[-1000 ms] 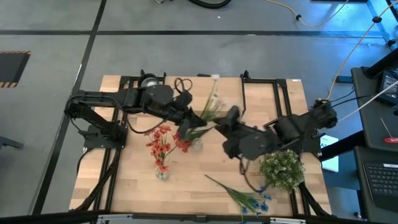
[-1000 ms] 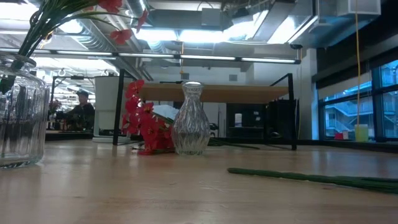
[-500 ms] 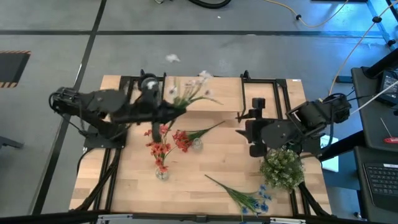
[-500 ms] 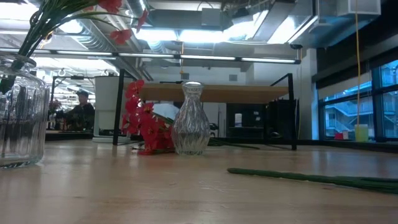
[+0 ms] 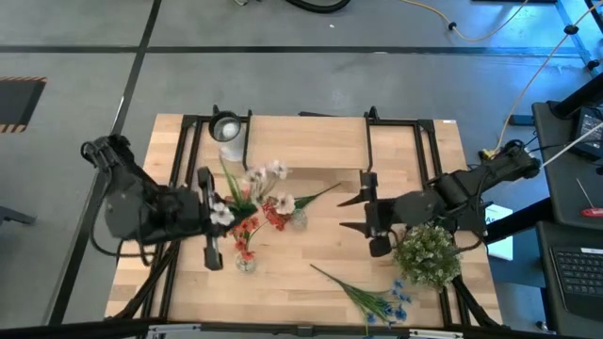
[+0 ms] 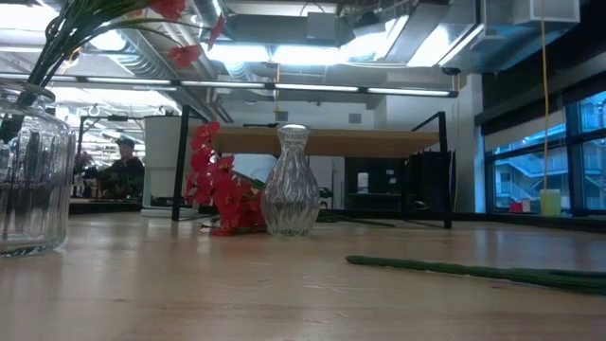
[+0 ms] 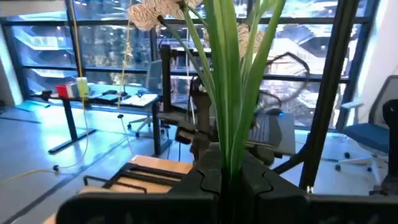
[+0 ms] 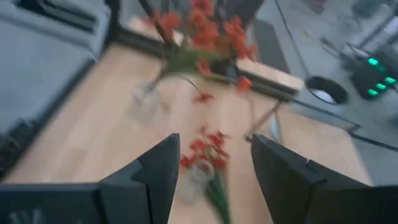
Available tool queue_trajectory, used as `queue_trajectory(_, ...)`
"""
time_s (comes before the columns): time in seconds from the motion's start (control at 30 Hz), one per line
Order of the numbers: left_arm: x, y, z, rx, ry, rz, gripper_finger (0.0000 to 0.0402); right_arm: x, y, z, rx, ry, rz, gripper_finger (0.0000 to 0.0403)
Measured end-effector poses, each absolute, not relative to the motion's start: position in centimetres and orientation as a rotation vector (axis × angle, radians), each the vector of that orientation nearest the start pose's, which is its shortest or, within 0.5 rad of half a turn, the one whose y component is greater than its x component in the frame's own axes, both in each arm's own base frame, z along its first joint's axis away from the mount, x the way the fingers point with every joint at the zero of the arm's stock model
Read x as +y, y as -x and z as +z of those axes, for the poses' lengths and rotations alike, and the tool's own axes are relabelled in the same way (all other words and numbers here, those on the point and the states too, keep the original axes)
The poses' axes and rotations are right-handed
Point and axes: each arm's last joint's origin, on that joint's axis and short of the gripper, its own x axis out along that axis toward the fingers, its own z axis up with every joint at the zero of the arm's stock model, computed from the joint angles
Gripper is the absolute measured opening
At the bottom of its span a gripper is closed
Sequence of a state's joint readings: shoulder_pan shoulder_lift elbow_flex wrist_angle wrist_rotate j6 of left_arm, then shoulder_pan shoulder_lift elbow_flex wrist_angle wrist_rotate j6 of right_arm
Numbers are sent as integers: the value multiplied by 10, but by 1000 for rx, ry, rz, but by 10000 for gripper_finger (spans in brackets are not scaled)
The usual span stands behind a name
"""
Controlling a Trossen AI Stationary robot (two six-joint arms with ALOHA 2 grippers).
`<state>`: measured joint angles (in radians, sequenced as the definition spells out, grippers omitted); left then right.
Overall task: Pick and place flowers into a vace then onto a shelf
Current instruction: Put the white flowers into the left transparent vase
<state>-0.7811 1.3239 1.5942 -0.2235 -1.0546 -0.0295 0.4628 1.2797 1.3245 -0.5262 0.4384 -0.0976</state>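
My left gripper (image 5: pixel 215 211) (image 7: pixel 227 177) is shut on a white-blossomed flower (image 5: pixel 267 179) (image 7: pixel 227 93), held over the table's left half, above the red flowers. My right gripper (image 5: pixel 350 213) (image 8: pixel 214 168) is open and touches nothing, right of a small bulbous clear vase (image 5: pixel 299 218) (image 6: pixel 291 180). A red flower (image 5: pixel 275 213) lies on the table against that vase. A ribbed vase (image 5: pixel 245 262) (image 6: pixel 33 180) stands nearer with red flowers (image 5: pixel 243 234) in it. A blue flower (image 5: pixel 377 301) lies by the near edge. The shelf (image 6: pixel 331 142) stands at the far side. My left gripper pinches the bundle of green stems at its lower end (image 7: pixel 227 158) between the two fingers. The stems run on up from the fingertips, across the fingers, which point toward the table's right. The flower is lifted clear, with its white blossoms (image 7: pixel 149 14) at the free end.
A bushy green-and-white plant (image 5: pixel 429 254) sits at the near right, close to my right arm. The black shelf legs (image 5: pixel 369 141) stand on the far half. A round grey object (image 5: pixel 224 127) is at the far left. A person (image 6: pixel 121 166) sits in the room beyond.
My left gripper has swung back toward the table's left and near side, carrying the white flower from the table's middle, up by the shelf, to above the red flowers. My right gripper has drawn away from the flower toward the right and then come nearer.
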Motion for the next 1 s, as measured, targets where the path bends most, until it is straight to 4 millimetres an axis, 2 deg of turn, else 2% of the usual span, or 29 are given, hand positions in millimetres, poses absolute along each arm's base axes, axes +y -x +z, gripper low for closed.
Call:
queue_trajectory(0.1,-170,-200,473,-21,62,342,4,102,-239,378,339,239,50,201)
queue_trajectory(0.23,-170,-180,469,-33,116,379,4,98,-232,370,253,196,59,201)
queue_trajectory(0.4,-166,-157,469,-43,134,304,4,97,-231,360,227,154,54,201)
queue_trajectory(0.53,-161,-152,455,-42,92,193,4,98,-233,356,239,104,48,201)
queue_trajectory(0.67,-148,-140,442,-84,137,78,4,100,-238,357,212,48,43,201)
queue_trajectory(0.87,-141,-124,409,-249,136,-187,4,103,-245,355,186,-10,35,201)
queue_trajectory(1.0,-143,-121,373,-321,74,-263,4,106,-251,349,208,-58,28,201)
